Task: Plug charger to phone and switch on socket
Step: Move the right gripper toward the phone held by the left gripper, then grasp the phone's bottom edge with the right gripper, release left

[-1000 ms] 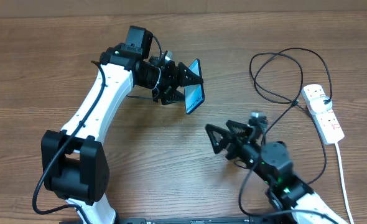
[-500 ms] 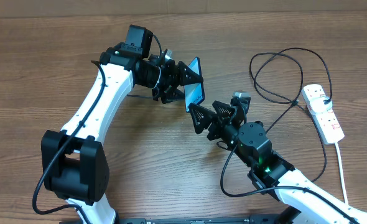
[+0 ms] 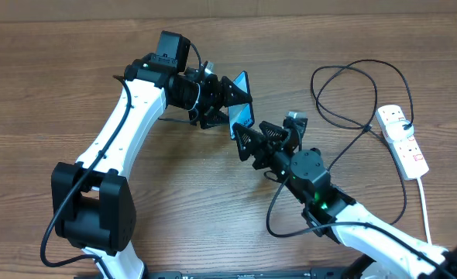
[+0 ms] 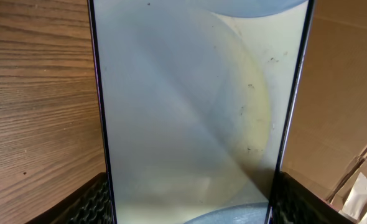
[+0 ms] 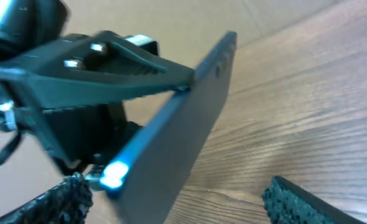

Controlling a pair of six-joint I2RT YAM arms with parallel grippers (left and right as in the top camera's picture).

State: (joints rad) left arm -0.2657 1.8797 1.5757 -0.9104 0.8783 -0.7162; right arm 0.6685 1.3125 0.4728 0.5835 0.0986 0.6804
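Left pincer [image 3: 235, 102] clenched on phone [image 3: 245, 118], on edge above worktop [image 3: 66, 62]. My right pincer [image 3: 246, 141] just swung in to phone's lower end, open, straddling it. Charger [image 3: 345, 71] lies well right of phone, tip unseen. Likely regrasp; plugging not started.

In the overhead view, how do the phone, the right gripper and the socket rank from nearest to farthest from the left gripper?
1. phone: held between the fingers of the left gripper itself.
2. right gripper: just beyond, at the phone's near end.
3. socket: far off, at the table's right side.
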